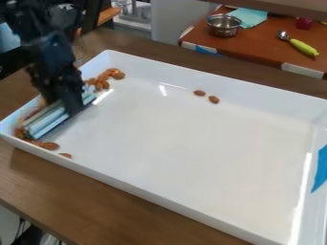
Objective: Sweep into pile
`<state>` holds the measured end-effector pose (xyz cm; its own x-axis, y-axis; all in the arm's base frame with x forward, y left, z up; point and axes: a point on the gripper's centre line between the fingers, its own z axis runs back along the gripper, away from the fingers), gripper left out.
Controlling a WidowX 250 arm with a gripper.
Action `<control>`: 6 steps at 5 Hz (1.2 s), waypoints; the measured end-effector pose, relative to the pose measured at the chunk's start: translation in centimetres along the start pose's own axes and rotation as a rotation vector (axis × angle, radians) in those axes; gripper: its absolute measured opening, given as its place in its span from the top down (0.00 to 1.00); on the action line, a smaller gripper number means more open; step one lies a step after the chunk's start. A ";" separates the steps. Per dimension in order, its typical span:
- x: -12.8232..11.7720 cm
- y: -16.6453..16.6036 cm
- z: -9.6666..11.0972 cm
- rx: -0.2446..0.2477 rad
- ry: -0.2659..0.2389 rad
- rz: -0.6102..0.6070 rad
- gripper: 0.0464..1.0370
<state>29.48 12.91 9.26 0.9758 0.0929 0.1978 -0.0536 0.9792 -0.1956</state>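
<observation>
At the near side, a brown table (96, 201) carries the white tray (185, 143), which fills most of its top. Just inside the near wall of the tray, toward its left corner, one almond (65, 155) lies alone. A little more to the left there is a small group of almonds (49, 146), close to the end of the tool (51, 119); some brown pieces also show between this end and the corner.

The tool is pale and striped, and it lies at a slant near the left wall, inside the tray. The black gripper (60, 98) is above the left part of the tray, with its fingers closed on the tool. The arm (28, 21) comes from the upper left.

Beyond the other end of the tool, a bigger group of almonds (103, 80) sits together near the far left corner. Well apart from it, to the right, two more almonds (207, 96) lie near each other by the far wall. On the right wall of the tray is a piece of blue tape (321, 170).

Behind, on a red-brown table (256, 42), are a spoon (303, 47) with a yellow-green handle, a metal pot (223, 27), a teal cloth (250, 17) and a small red thing (304, 23).
</observation>
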 end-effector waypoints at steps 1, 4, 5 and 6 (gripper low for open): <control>3.0 -4.3 2.3 -0.113 -0.094 0.019 0.66; 6.0 -15.3 1.6 -0.123 -0.054 -0.012 0.66; 6.1 -17.6 -0.9 -0.080 -0.038 -0.030 0.66; 6.0 -18.9 -4.0 -0.029 -0.012 -0.034 0.66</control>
<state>37.19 -5.78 10.33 0.9744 0.0616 0.2162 -0.0137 0.9762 -0.2165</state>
